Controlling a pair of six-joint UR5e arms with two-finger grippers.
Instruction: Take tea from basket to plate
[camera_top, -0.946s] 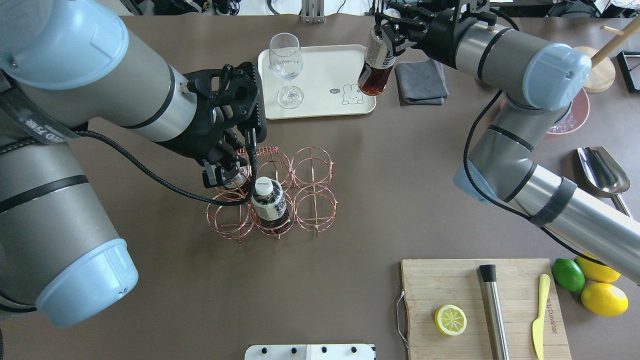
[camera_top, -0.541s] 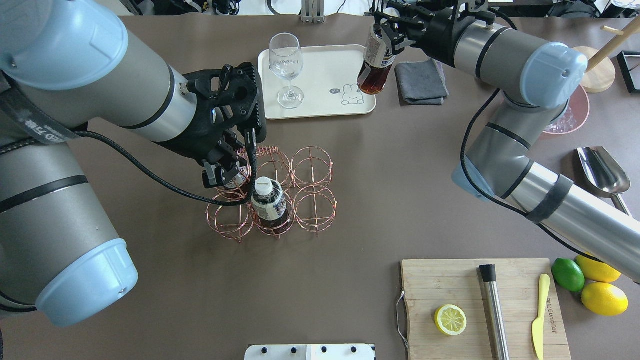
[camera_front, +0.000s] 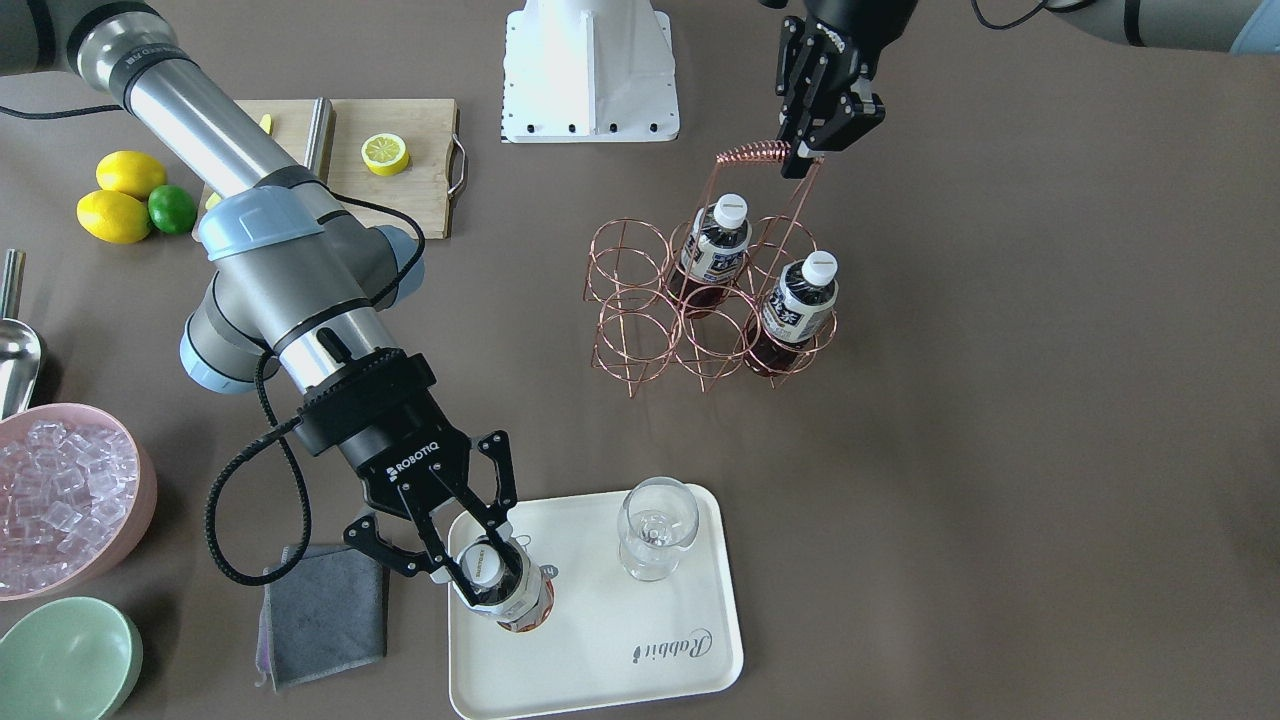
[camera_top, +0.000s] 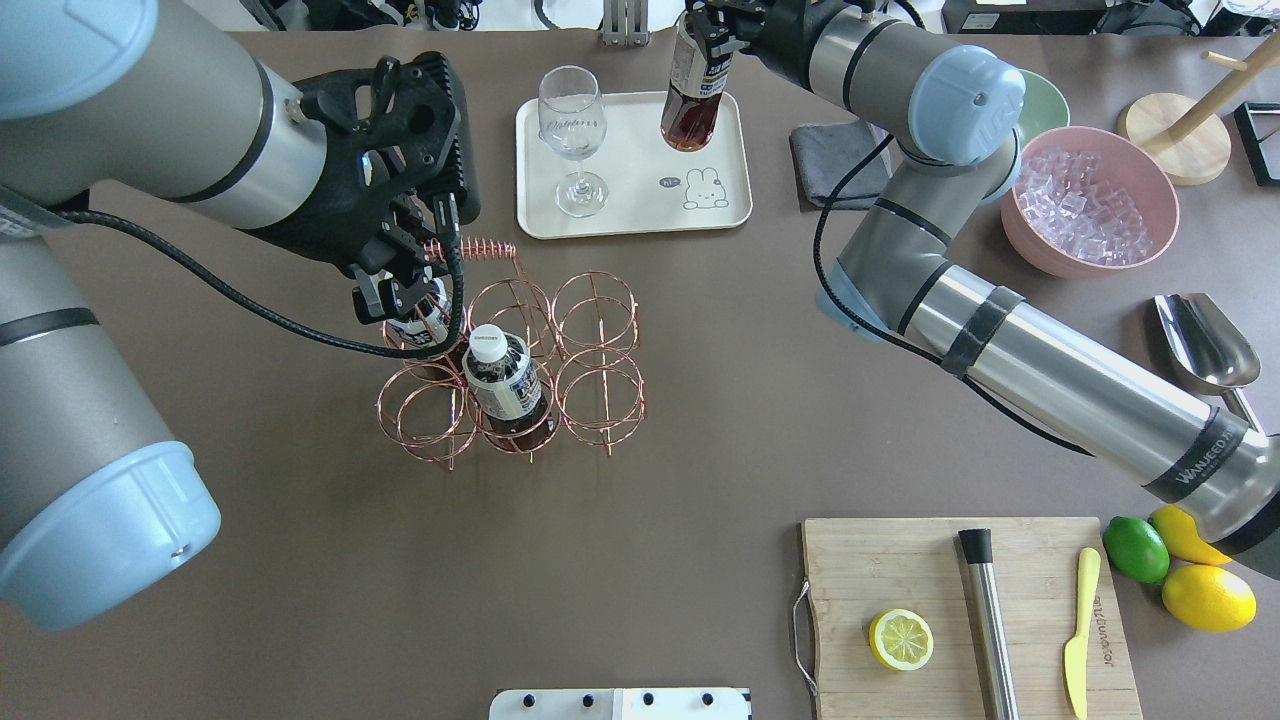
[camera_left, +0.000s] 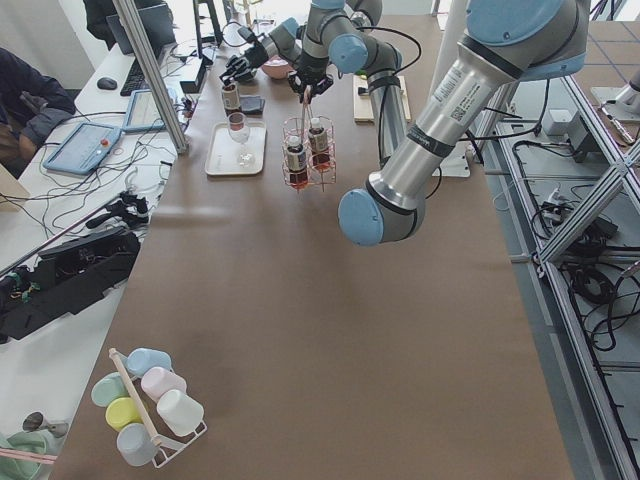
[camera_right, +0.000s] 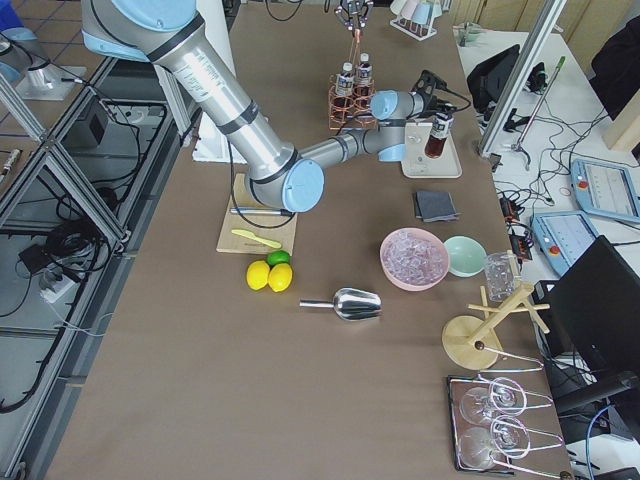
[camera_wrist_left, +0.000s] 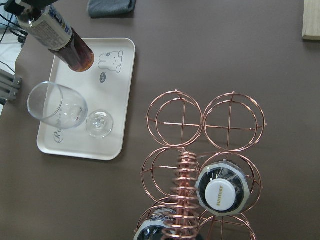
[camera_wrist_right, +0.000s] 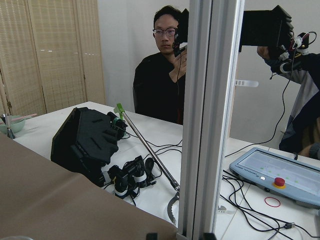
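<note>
The right tool clamps the top of a small clear plastic bottle of dark brown tea, which hangs beneath it over the cream rectangular tray. The left tool pinches the coiled handle of the rose-gold wire basket.

Bright, even, diffuse light falls from above onto the matte brown table. The rose-gold copper wire basket casts only faint, soft-edged shadows. Small highlights sit on the clear stemmed glass and the shiny steel scoop. Light passes through the clear plastic bottle of dark tea, reddening its base. In the side views the aluminium frame posts lean outward. In the left wrist view the coiled wire handle blurs toward the bottom edge.
</note>
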